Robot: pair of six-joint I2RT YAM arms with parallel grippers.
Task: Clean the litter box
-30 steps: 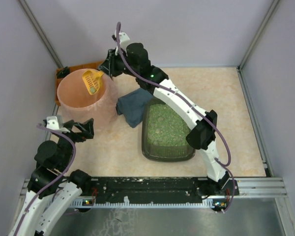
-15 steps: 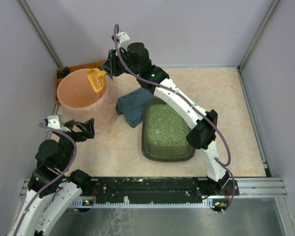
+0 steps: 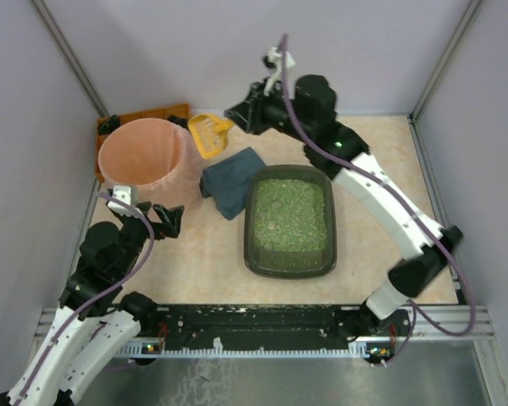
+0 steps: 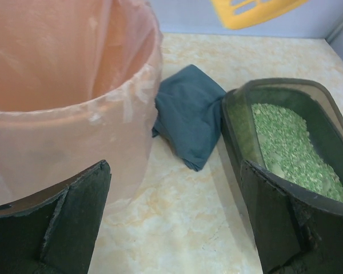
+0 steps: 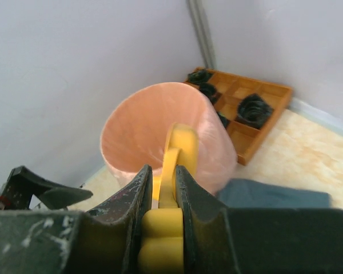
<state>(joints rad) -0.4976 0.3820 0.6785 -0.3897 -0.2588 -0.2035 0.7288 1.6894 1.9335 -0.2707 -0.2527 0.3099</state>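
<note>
Right gripper (image 3: 234, 116): clamped on yellow scoop (image 3: 206, 134), beside bucket (image 3: 142, 157).
Left gripper (image 3: 170, 219): apart, near side of bucket.
Cloth (image 3: 231, 180): between bucket and litter box (image 3: 289, 270).

A robotics lab test cell: plain grey wall panels (image 3: 364, 51) framed by metal posts (image 3: 68, 59), with 2 robot arms (image 3: 381, 199) bolted to an aluminium rail (image 3: 457, 320) along the bottom of the frame.

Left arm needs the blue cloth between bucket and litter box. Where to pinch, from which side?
I'd pinch the blue cloth at its near corner, coming from the arms' side over bare table. That folded tip juts out free; the pink bucket and litter box crowd its flanks.
</note>
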